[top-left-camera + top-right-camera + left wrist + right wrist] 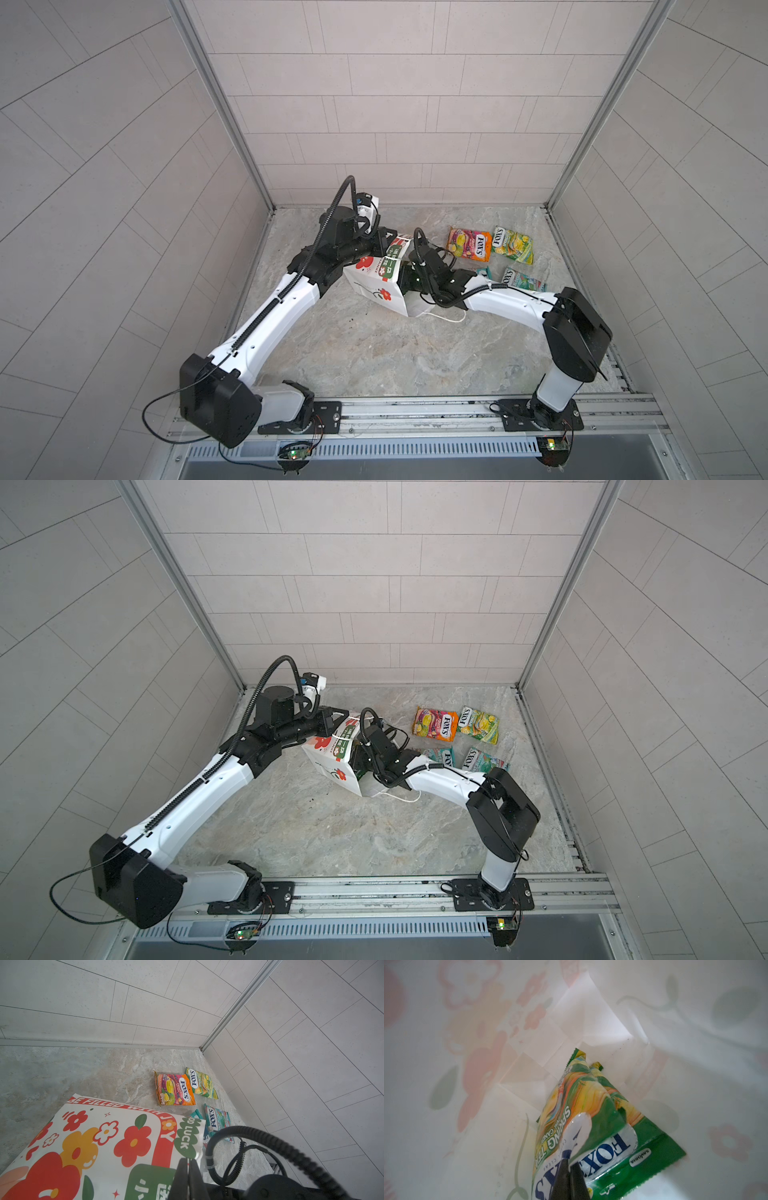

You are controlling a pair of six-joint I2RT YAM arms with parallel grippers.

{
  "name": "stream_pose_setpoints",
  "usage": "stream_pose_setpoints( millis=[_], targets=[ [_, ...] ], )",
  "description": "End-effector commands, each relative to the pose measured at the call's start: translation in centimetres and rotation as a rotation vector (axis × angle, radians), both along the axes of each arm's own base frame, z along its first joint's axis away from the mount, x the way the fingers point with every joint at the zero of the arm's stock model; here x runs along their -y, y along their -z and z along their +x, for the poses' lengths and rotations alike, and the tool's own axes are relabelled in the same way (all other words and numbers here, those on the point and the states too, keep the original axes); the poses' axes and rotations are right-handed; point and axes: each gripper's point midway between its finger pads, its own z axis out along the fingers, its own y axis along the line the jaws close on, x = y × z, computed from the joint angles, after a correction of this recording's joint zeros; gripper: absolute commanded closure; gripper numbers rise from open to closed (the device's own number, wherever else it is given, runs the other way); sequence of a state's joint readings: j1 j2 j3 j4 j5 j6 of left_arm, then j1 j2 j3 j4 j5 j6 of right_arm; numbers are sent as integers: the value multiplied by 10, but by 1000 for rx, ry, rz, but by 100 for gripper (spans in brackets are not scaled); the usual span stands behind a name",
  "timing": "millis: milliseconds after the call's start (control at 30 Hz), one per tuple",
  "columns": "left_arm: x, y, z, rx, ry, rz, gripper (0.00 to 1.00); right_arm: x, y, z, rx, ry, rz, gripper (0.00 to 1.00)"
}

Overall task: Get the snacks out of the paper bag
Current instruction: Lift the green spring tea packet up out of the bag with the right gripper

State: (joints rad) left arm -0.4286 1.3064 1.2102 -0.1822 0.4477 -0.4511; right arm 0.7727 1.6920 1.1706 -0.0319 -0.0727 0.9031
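Currently, the paper bag (pixel 376 286) is lying on its side on the table (pixel 374 353). The left claw (pixel 188 1162) is pinching its edge, jaws closed tight, apparently to steady it and spread its mouth. Inside, the right claw (pixel 576 1140) is clamping a green-yellow Spring Tea packet (pixel 591 1095), jaws fully closed on it.

Paper bag (pixel 93 1142): fills the foreground, flowered side showing.
Left gripper (pixel 188 1160): jaws pressed together on the bag's edge.
Mid-frame: orange-pink packet (pixel 174 1089) touching green-yellow packet (pixel 200 1083); teal packet (pixel 216 1120) nearer.
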Motion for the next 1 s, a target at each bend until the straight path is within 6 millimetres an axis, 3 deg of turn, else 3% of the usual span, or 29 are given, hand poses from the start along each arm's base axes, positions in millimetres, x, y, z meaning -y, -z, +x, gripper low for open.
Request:
stream_pose_setpoints(
  millis=[0, 233, 567, 967],
  targets=[
    [-6, -6, -3, 32, -18, 15, 100, 9, -27, -3, 68, -10, 22, 100],
    [-7, -6, -2, 33, -24, 18, 100, 37, -40, -12, 96, 2, 32, 100],
    [-8, -2, -1, 24, -31, 23, 100, 68, -78, -30, 174, -25, 53, 100],
    [-8, -1, 1, 22, -37, 29, 100, 79, -110, -50, 197, -96, 107, 100]
  ],
)
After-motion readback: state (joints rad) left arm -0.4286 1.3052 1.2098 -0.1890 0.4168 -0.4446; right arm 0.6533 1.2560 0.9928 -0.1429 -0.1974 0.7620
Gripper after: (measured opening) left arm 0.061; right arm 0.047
